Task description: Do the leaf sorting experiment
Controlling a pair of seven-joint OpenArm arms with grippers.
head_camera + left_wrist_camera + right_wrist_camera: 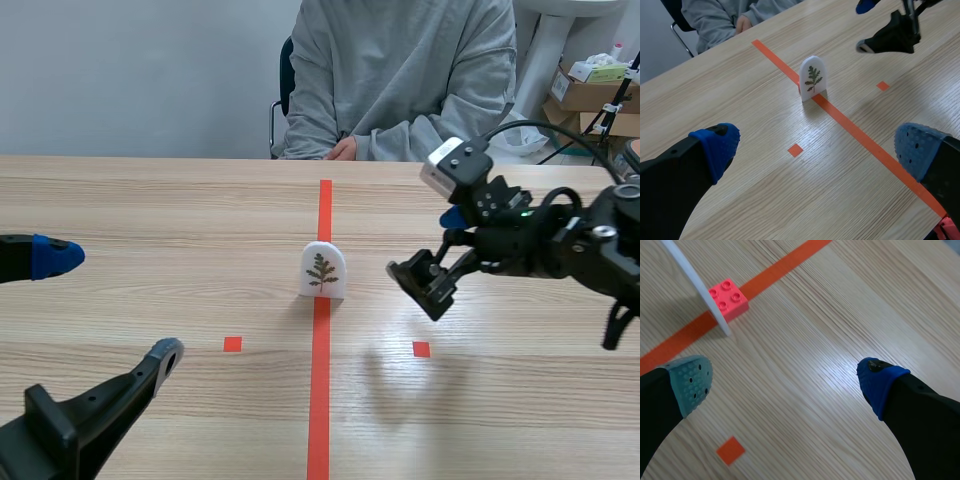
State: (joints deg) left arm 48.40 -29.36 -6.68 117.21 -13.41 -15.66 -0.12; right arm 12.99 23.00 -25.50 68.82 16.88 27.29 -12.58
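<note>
Obs.: wooden desk [150, 200] with one long orange-red tape line [320, 400] running away from the robot down its middle. The leaf card [323, 270], a small white arched card printed with a dark green sprig, stands upright on that line about midway along the desk, its printed face toward the robot. Seen edge-on in the right wrist view, the card [695, 287] has a red studded brick [729, 299] set against its base, also on the tape. The left claw [110, 305] is low at the near left corner, well apart from the card. Its fingers are spread wide with nothing between them, and the blue dotted pads [720, 142] are in plain sight. The right claw [435, 250] hangs above the desk to the right of the card, near it but not touching, and casts a shadow on the wood below. Its fingers are likewise parted and hold nothing; one pad is grey-green [690, 382], the other blue. A small orange square [421, 349] lies just beneath it. A person in a grey sweatshirt [400, 70] sits at the far edge, hands together.
</note>
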